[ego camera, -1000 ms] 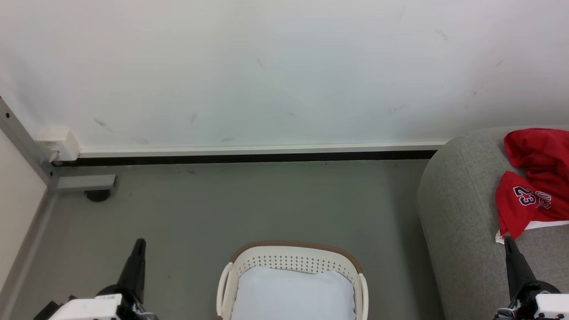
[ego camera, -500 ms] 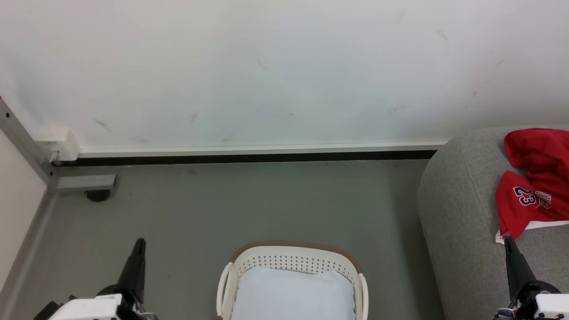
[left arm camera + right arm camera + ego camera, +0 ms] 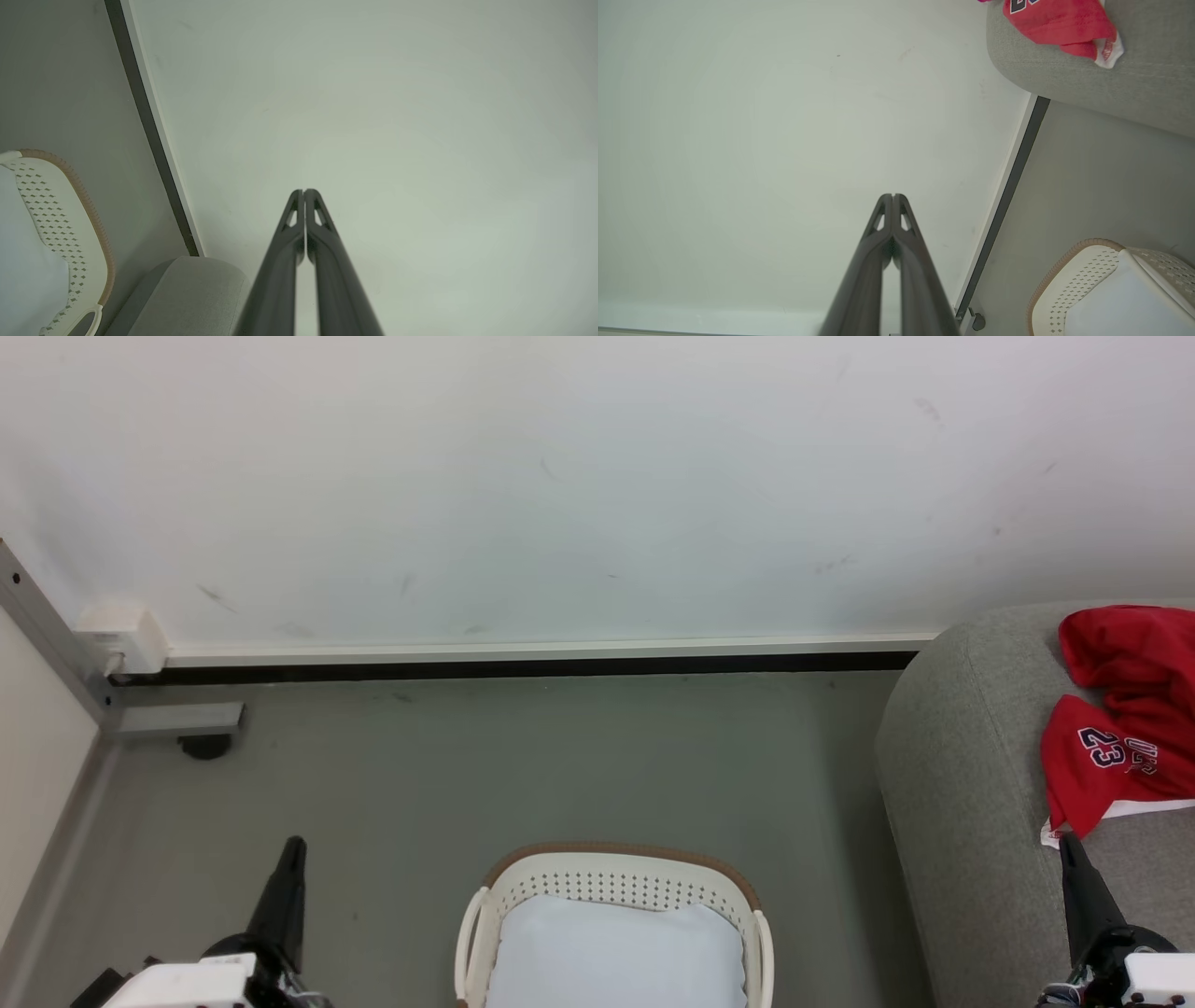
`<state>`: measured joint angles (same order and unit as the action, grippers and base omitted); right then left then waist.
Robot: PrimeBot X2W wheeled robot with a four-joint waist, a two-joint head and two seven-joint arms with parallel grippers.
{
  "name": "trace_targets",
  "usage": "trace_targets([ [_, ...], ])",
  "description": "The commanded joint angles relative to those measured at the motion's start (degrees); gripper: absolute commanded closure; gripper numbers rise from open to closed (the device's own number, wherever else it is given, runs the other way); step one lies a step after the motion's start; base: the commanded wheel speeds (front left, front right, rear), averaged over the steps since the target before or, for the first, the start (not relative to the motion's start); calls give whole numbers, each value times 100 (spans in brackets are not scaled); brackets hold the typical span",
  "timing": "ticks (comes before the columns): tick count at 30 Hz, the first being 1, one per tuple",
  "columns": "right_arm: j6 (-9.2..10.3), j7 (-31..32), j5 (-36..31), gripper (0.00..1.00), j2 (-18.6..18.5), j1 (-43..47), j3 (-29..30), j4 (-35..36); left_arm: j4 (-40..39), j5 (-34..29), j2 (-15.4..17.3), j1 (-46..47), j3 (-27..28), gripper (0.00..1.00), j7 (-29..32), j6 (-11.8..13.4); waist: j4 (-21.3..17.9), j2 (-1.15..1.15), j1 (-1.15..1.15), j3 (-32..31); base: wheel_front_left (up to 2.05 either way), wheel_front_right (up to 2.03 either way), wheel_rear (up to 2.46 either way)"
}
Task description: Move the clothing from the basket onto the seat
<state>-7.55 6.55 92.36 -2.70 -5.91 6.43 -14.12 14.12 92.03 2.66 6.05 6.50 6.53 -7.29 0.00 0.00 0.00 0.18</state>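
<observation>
The red clothing (image 3: 1125,709), one piece marked "23", lies bunched on the grey seat (image 3: 971,784) at the right; the right wrist view catches its edge, the clothing (image 3: 1057,21), on the seat (image 3: 1111,84). The white basket (image 3: 616,877) with a brown rim stands on the floor at bottom centre and holds a pale bluish-white pad (image 3: 616,957). My left gripper (image 3: 293,847) is shut and empty, left of the basket. My right gripper (image 3: 1067,843) is shut and empty, just below the clothing's lower edge. Both wrist views show the fingers pressed together, left gripper (image 3: 304,191) and right gripper (image 3: 893,196).
A white wall with a dark skirting line (image 3: 523,665) runs behind the grey floor. A white box (image 3: 119,637) and a grey metal post with a foot (image 3: 182,719) sit in the far left corner. The basket (image 3: 70,224) and the basket (image 3: 1092,284) also appear in the wrist views.
</observation>
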Motion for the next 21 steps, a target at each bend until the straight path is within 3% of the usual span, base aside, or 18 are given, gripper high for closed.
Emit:
trace_targets([
  [1,12,16,12,100,-36,-71,18,21,-16,72,41,51,13,100,20,-38,0,0,0,0,0,0,0],
  [21,12,15,12,100,-35,-72,17,21,-16,72,41,51,12,100,20,-38,0,0,0,0,0,0,0],
])
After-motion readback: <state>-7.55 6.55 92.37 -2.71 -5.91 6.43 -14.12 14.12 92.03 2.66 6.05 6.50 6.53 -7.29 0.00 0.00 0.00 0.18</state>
